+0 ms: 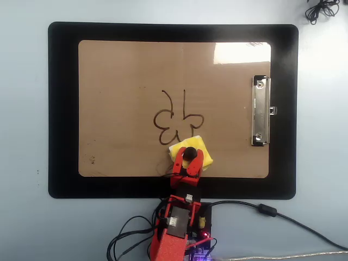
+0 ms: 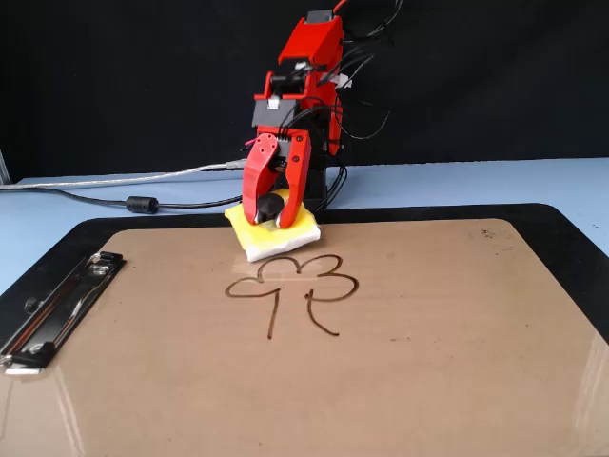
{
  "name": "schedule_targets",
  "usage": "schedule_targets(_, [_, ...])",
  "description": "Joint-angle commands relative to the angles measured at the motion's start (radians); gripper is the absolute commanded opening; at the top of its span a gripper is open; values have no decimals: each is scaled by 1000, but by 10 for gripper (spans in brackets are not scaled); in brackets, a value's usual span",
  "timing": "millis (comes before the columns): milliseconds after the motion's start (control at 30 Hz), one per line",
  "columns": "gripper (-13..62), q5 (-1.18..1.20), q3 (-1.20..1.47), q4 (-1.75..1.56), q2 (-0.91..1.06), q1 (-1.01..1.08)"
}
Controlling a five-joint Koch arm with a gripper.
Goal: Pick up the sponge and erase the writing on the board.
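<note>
The small yellow foam sponge with white edges is gripped between the two red jaws of the gripper, which are closed against its sides around the round black dot on its top face. The sponge is held just above the large tan-brown clipboard board, close to the board's edge nearest the arm's base and about midway along that edge. In the overhead view the sponge is seen partly covering the lowest loops of the writing; in the fixed view the sponge's front white edge is seen just at the top of the looped figure. The dark-brown marker lines, a flower-like cluster of loops with two upright strokes, are seen unsmeared in the middle of the board.

The board is laid on a larger black mat, whose border is visible on all sides. The silver metal clip is fixed at the board's short edge, on the right in the overhead view and on the left in the fixed view. The red arm is mounted beyond the mat's long edge on the pale blue table, and a black cable is run from its base.
</note>
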Motion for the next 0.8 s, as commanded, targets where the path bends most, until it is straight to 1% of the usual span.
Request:
schedule_targets(0, [-80,-20,3,-166,-63,8])
schedule_targets(100, [-80,-21,-51,-307,-278,8])
schedule_targets(200, [-80,-21,-232,-357,-495,5])
schedule_targets(300, [-80,-57,-413,-357,-669,-2])
schedule_targets(400, [-80,-87,-477,-357,-726,2])
schedule_targets(433, [-80,-87,-463,-350,-713,5])
schedule_targets(500, [-80,-81,-334,-347,-600,14])
schedule_targets(600, [-80,-80,-89,-342,-333,25])
schedule_targets(633, [-80,-81,0,-337,-213,25])
schedule_targets(667, [-80,-81,51,-337,-144,25])
schedule_targets(733, [-80,-81,130,-339,-38,23])
schedule_targets(767, [-80,-81,133,-342,-46,21])
